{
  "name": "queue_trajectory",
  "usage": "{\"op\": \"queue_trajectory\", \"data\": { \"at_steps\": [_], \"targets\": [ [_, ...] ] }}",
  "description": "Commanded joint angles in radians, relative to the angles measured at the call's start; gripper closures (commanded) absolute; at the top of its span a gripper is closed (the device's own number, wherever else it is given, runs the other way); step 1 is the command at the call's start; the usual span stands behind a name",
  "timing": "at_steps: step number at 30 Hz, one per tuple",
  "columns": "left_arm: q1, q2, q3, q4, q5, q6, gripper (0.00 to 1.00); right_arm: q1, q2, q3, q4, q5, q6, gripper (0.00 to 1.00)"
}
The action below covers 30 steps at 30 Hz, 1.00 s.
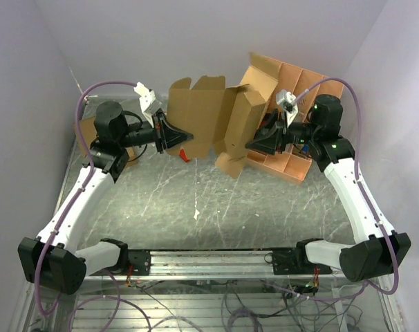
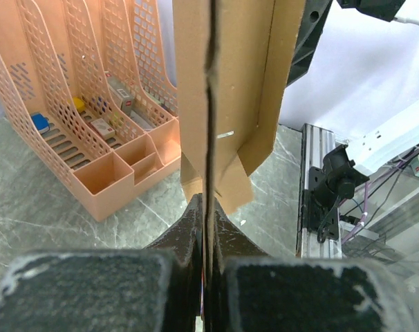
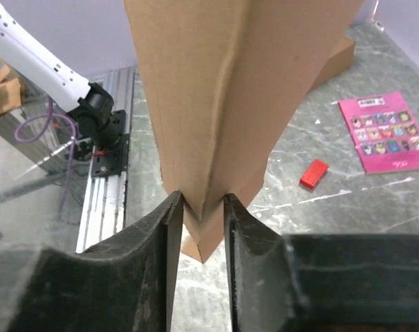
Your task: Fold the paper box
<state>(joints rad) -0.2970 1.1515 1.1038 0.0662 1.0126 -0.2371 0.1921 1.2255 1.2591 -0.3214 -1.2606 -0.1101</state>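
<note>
Brown cardboard, thin and creased, fills the middle of the scene: the paper box (image 1: 208,114) is held up off the grey marbled table (image 1: 216,207), toward its far side, strung between the two arms. Its left part is a flat upright sheet with tab flaps along the top. Its right part is bent round into an oblong sleeve that tilts down toward the tabletop.

The left gripper (image 1: 173,135) has the sheet's left edge. In its wrist view the jaws are pressed tight together on the cardboard edge, with no gap to be seen beside it, and the sheet rises straight up from between the fingers (image 2: 189,228).

The right gripper (image 1: 256,144) meets the sleeve from the right. Its jaws stand partly closed on a folded ridge of the box; both fingers (image 3: 169,235) touch the cardboard, which wedges down between them.

Behind the right arm sits a peach perforated file organizer (image 1: 292,90), a few small items in its compartments. A small red block (image 1: 185,155) lies on the table just below the sheet, and a pink booklet (image 3: 391,131) lies near it. Another brown cardboard box (image 1: 89,130) shows behind the left arm.
</note>
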Motion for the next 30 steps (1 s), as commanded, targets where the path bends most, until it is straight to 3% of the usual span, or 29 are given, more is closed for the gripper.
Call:
{"op": "queue_trajectory", "data": {
  "at_steps": [1,6,17,18,21,23,25,30],
  "targets": [
    [-0.014,-0.024,-0.008,0.060,0.003,-0.027,0.93,0.007,-0.009,-0.025,0.082,0.043,0.066,0.79],
    [-0.014,-0.032,-0.015,0.050,-0.003,-0.019,0.93,-0.011,-0.018,-0.063,0.148,0.059,0.134,1.00],
    [-0.014,-0.041,-0.022,0.036,-0.007,-0.009,0.93,-0.044,-0.031,-0.109,0.209,0.028,0.176,1.00],
    [-0.014,-0.042,-0.023,0.031,-0.012,-0.003,0.93,-0.043,-0.028,-0.110,0.206,0.005,0.169,0.97],
    [-0.014,-0.042,-0.023,0.002,-0.023,0.028,0.93,-0.045,-0.029,-0.099,0.136,-0.019,0.084,0.61],
    [-0.013,-0.037,-0.011,-0.051,-0.030,0.080,0.93,-0.050,-0.037,-0.086,0.075,-0.004,0.003,0.44],
    [-0.013,-0.030,0.008,-0.109,-0.042,0.153,0.93,-0.059,-0.047,-0.075,0.024,0.006,-0.061,0.32],
    [-0.013,-0.019,0.051,-0.328,-0.116,0.386,0.93,-0.122,-0.052,-0.049,-0.078,0.020,-0.190,0.22]
  ]
}}
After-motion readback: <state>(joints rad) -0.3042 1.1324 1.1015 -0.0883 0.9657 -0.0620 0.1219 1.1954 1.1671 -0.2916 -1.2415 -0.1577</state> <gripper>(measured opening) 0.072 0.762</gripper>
